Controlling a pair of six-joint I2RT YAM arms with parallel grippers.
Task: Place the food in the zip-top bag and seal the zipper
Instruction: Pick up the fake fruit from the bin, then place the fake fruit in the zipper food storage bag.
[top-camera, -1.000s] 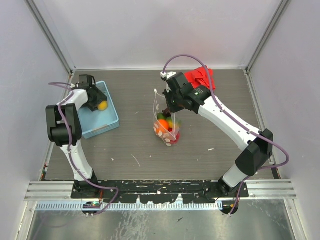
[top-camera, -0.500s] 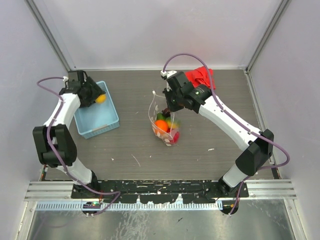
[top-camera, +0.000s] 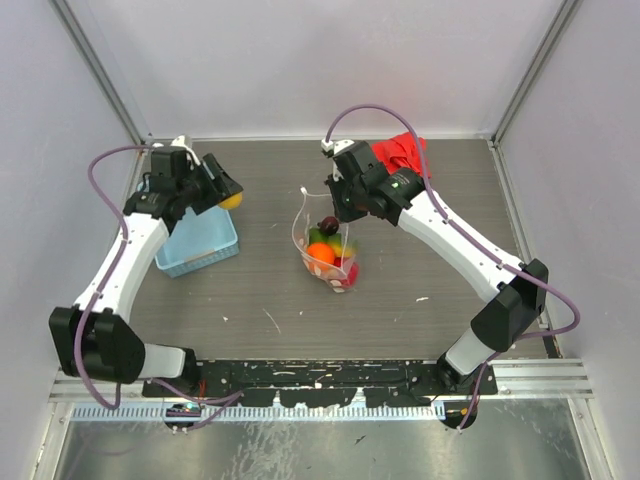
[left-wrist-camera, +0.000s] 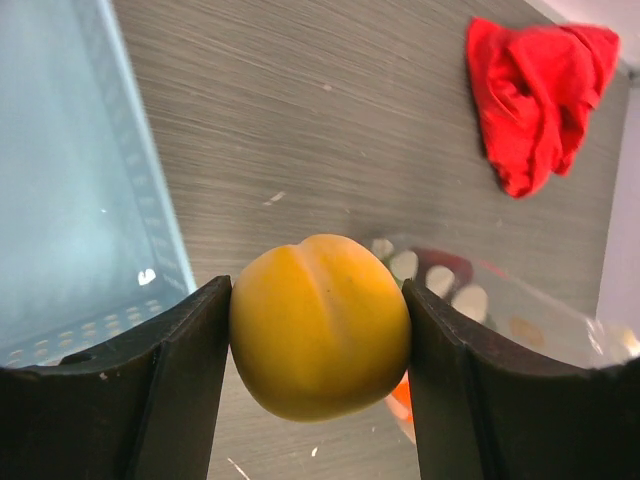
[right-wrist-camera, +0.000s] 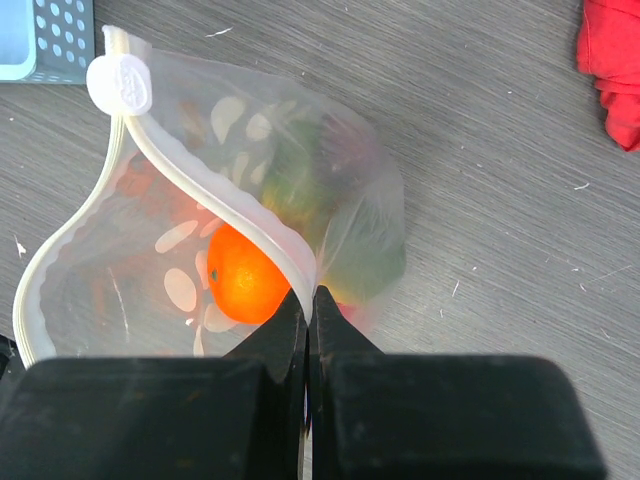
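Fruit (left-wrist-camera: 320, 340): yellow, clamped in left tool (left-wrist-camera: 318, 300), beside basket (top-camera: 200, 245).
Zipper (right-wrist-camera: 215, 195): pinched in right tool (right-wrist-camera: 308, 300), fingers together.
Zip-top bag (right-wrist-camera: 180, 240): upright on tabletop (top-camera: 420, 260), mouth open, orange fruit (right-wrist-camera: 245, 275) inside.

L gripper (top-camera: 226, 196) clamping yellow fruit (left-wrist-camera: 320, 325), arm stretched fwd, R gripper (right-wrist-camera: 308, 303) pinching zip-top bag (right-wrist-camera: 352, 215) rim

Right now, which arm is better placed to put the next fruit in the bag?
Left. The left fingers hold a yellow fruit at the basket edge nearest the bag. The right fingers are pinched on the bag's rim, holding it open, so that arm is busy.
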